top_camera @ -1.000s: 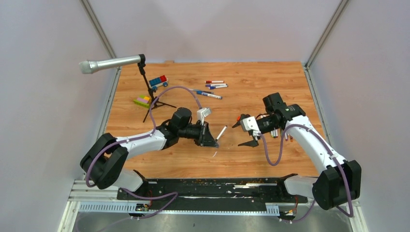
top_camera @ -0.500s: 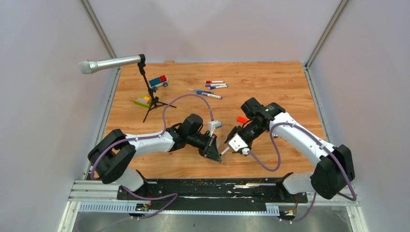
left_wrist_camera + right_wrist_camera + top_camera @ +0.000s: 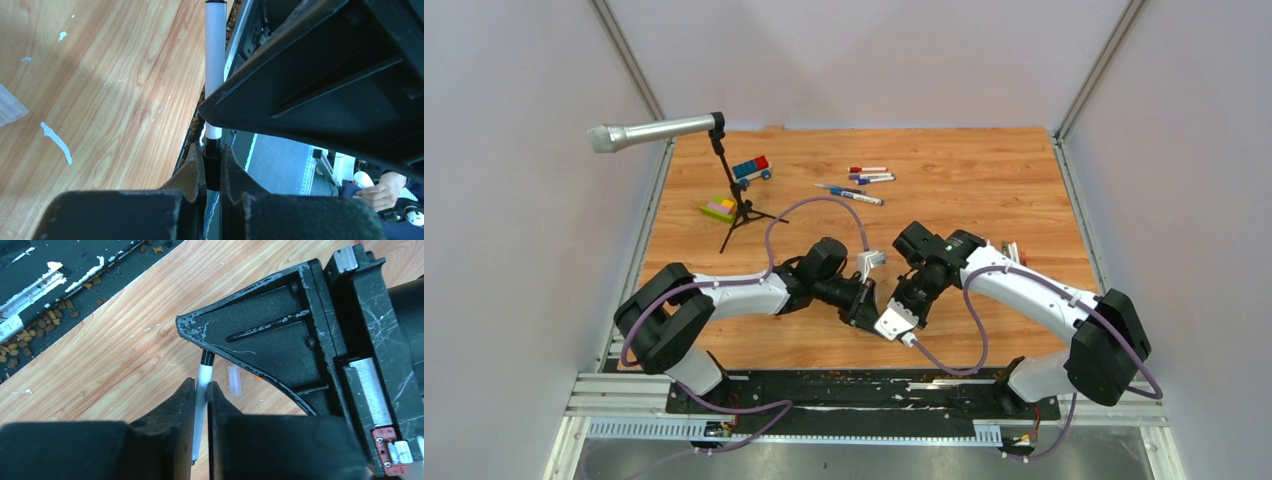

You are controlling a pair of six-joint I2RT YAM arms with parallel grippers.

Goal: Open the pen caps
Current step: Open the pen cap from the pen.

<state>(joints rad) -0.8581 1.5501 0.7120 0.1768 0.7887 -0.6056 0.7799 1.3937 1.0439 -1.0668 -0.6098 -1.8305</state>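
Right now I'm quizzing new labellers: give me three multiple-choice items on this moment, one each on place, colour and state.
1. Where is the pen? A between the left gripper and right gripper; B lying loose; C off the edge.
2. Its barrel colour? A red; B white; C green.
3. The left gripper is: A wide open; B shut on the pen's black end; C out of view.
A, each wrist view shows it clamped; B, the barrel shows white; B, it pinches the black end.
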